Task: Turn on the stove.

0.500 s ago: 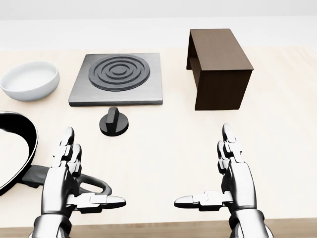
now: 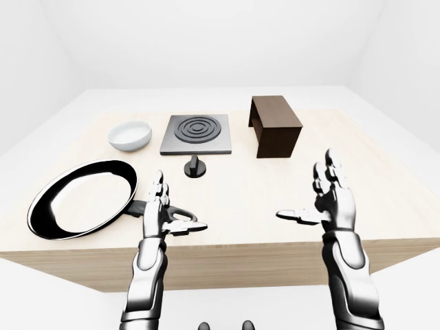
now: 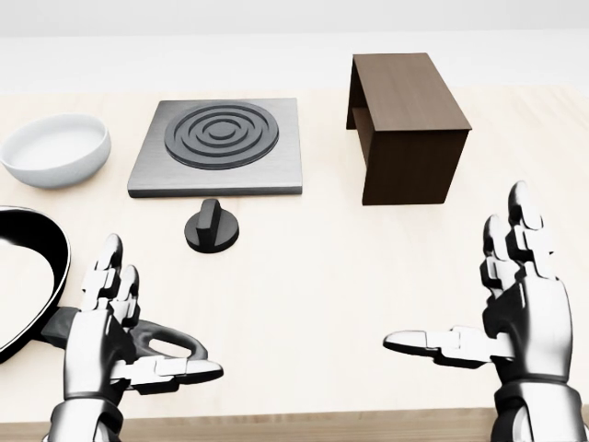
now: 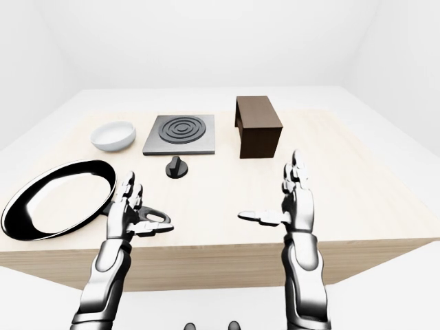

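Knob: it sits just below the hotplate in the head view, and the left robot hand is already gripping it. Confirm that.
Not gripping. In the head view the knob sits below the hotplate, but the left robot hand is open and well short of it.

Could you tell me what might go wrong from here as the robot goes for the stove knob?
The left hand hovers open right over the pan handle, so reaching up-view for the knob may nudge the pan. The knob is small and sits just below the stove; open fingers might slip off it.
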